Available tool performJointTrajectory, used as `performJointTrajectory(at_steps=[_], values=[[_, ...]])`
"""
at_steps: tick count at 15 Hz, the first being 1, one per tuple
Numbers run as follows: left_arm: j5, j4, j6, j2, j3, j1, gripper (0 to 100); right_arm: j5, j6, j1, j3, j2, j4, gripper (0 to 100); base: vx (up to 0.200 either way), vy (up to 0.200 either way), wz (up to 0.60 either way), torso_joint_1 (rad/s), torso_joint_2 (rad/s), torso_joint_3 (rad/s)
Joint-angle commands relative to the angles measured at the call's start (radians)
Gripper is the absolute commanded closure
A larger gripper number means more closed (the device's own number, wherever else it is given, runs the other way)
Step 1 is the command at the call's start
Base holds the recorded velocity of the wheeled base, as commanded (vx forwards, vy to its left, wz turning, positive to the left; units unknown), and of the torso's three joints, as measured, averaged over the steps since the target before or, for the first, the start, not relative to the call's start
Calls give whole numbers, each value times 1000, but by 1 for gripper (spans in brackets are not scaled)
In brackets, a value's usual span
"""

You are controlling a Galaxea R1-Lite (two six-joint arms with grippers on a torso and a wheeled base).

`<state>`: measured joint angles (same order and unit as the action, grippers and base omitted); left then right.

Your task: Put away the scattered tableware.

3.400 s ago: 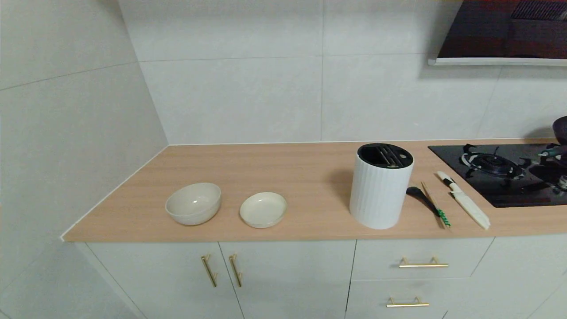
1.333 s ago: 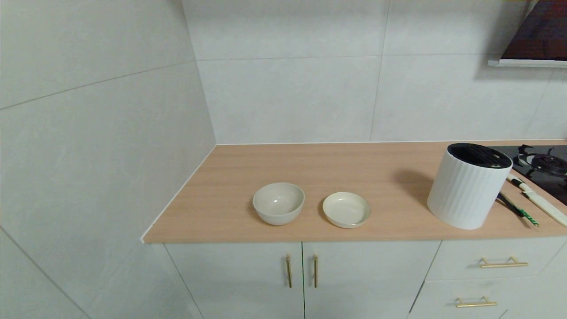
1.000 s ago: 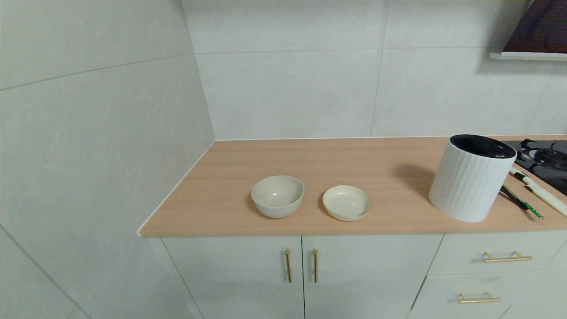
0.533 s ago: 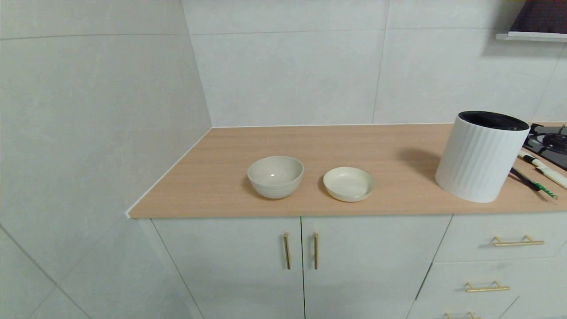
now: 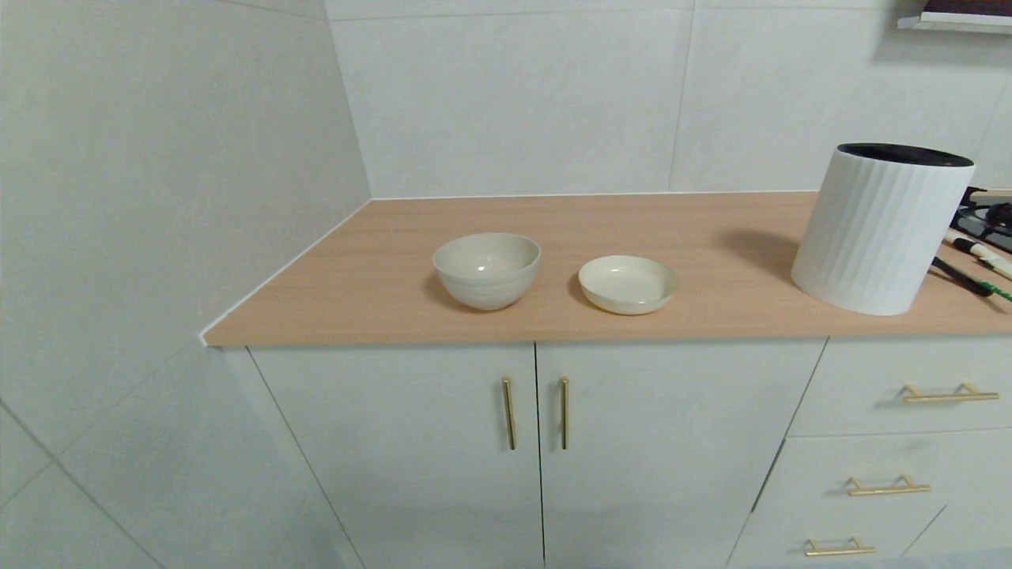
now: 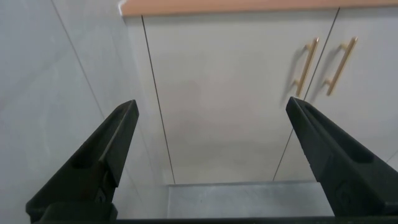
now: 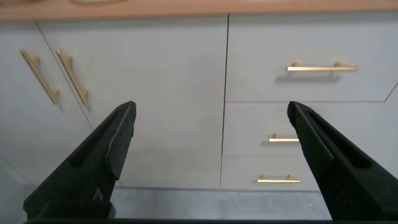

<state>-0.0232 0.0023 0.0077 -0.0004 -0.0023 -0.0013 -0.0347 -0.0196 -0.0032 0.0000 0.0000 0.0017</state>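
Bowl [image 5: 486, 269], deep, cream and glossy, stands on the wooden surface [image 5: 379, 300] just beside a shallow cream dish [image 5: 628, 283]; a ribbed white holder [image 5: 879, 229] stands well apart to their right. Left end effector [image 6: 211, 107] and right end effector [image 7: 211, 109] are both spread wide, facing the cabinet doors [image 6: 224, 87].

The black right gripper [image 7: 210, 111] is holding its fingers [image 7: 99, 162] far apart, facing white cupboard drawers [image 7: 298, 40] with gold bar handles [image 7: 322, 67].

Head view high, facing countertop [image 5: 711, 237], wrist views low, close to cupboard doors [image 5: 395, 458], door handles [image 5: 508, 412] shared.
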Motion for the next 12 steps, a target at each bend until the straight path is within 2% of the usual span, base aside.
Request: performJointTrajectory(at_steps=[1,7,12], values=[[0,1,0,0,-1,0,0,-1,0,0,0,2,0,0,0,0,0,-188,476,300],[0,1,0,0,-1,0,0,-1,0,0,0,2,0,0,0,0,0,-163,466,303],[0,1,0,0,-1,0,0,-1,0,0,0,2,0,0,0,0,0,-106,447,332]])
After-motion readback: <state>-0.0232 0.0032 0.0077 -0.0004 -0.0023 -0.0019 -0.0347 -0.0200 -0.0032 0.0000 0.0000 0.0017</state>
